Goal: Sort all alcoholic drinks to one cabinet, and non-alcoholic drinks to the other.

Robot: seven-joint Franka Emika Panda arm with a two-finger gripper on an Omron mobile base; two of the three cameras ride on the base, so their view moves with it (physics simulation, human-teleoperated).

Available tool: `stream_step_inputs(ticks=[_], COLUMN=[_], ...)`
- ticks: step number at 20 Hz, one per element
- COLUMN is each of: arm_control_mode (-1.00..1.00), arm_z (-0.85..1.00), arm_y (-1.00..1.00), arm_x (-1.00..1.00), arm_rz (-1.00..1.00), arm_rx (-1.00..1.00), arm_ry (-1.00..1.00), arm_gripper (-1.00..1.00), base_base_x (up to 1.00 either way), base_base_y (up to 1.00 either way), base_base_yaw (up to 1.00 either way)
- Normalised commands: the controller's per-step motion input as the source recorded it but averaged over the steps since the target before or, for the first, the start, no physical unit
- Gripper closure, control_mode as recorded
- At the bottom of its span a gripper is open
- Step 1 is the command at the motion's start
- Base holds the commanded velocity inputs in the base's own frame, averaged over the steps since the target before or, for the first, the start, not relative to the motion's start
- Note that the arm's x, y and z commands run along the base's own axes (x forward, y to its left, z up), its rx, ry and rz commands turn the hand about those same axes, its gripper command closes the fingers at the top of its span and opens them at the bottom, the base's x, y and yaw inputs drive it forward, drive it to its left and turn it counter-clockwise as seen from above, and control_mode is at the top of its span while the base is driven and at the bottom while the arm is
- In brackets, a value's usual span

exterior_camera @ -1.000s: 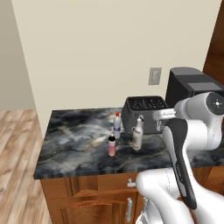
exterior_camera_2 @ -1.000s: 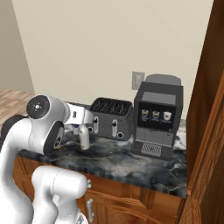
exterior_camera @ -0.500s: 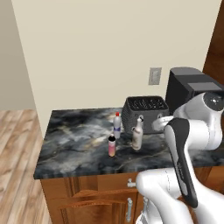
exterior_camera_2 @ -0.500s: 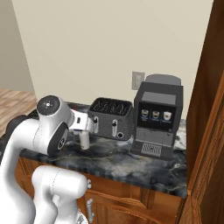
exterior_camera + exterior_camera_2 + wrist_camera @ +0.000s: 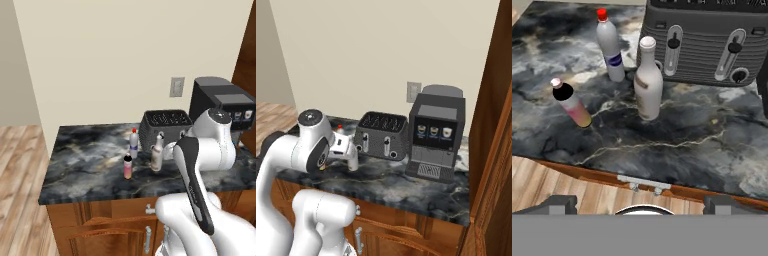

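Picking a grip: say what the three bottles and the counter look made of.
White bottle: matte, chalky, maybe ceramic or frosted glass. Red-capped bottle: pale grey, smooth, plastic-looking. Small bottle: pink-to-yellow body, dark neck, unclear. Counter: polished dark marble look, pale veins.

Kitchen corner with a dark marble counter (image 5: 85, 160)

Cream wall (image 5: 125, 60) with a grey outlet plate (image 5: 176, 86) behind the counter's back edge; wood-plank floor (image 5: 17, 190) beyond its left edge; brown wooden drawers (image 5: 105, 227) beneath.
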Motion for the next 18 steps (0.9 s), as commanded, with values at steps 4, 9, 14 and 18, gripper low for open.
stream_step_inputs(ticks=[4,9,14,18], arm_control_mode=[-1.0,-1.0,-1.0,-1.0], arm_z=[-0.16,-0.15,-0.14,-0.03], arm_y=[0.4,0.06,-0.18,-0.08], arm_x=[0.0,0.04,0.03,0.28], arm_rz=[0.0,0.0,0.02,0.01], arm_rx=[0.0,0.0,0.0,0.0], arm_ry=[0.19,0.09,0.0,0.0], arm_gripper=[-1.0,-1.0,-1.0,-1.0], base_base_x=[0.0,0.0,0.0,0.0], base_base_y=[0.0,0.0,0.0,0.0], base_base_yaw=[0.0,0.0,0.0,0.0])
